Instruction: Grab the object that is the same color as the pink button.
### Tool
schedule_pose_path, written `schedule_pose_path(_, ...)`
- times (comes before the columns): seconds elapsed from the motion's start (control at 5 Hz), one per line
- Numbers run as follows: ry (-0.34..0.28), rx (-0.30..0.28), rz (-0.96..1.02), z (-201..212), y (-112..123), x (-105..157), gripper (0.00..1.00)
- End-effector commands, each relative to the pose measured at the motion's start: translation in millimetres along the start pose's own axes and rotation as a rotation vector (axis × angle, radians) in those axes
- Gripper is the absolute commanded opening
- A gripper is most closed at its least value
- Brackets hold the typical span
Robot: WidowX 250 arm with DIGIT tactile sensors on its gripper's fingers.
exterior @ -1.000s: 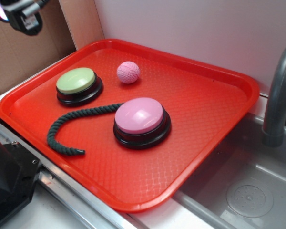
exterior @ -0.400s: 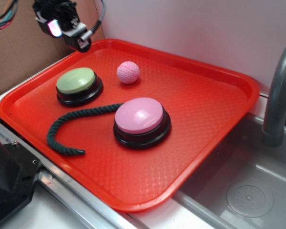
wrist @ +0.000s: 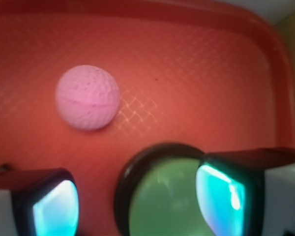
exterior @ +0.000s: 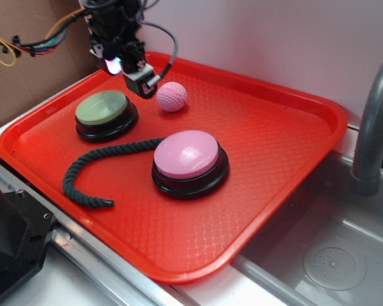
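Red, waffle-textured plastic formed the work surface: a tray (exterior: 281, 146) set beside a steel sink (exterior: 332, 255), with a white wall behind. On it lay the pink ball (exterior: 172, 96) near the far rim, the green button (exterior: 104, 111) to its left in the exterior view, the pink button (exterior: 189, 160) nearer the camera, and a dark green rope (exterior: 96, 167) curving between the two buttons.

I judged the main hazard to be the ball itself. It is round and sat free on the tray, so a finger landing off-centre would probably roll it toward the rim. A second hazard was the green button: in the wrist view its dome (wrist: 169, 199) sat between the two fingers, so a straight descent would likely strike or press it (the ball (wrist: 88, 104) lay ahead and to one side, outside the gap).

I saw the gripper (exterior: 139, 80) hovering above the tray, between the green button and the ball, wrist angled downward. The jaws stood apart and grasped nothing. I would need to shift toward the ball before lowering.
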State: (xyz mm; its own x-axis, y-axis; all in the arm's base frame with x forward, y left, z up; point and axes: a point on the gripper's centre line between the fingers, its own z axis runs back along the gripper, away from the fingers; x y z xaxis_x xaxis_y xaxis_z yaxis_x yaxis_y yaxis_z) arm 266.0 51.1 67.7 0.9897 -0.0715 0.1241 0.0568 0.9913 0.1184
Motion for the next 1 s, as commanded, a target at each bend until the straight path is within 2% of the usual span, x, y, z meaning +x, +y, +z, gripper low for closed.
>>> schedule_pose_path(0.0, -0.034, 0.043, -0.047, -9, -3, 34, 1.00)
schedule_pose_path(0.2, -0.120, -0.083, -0.104, -20, -12, 43, 1.00)
schedule_pose_path(0.4, -0.067, -0.048, -0.133, -32, -15, 49, 1.00)
schedule_pose_path(0.6, -0.074, -0.030, -0.108, -33, -15, 48, 0.88)
schedule_pose_path(0.8, -0.074, -0.013, -0.091, -36, -16, 47, 0.00)
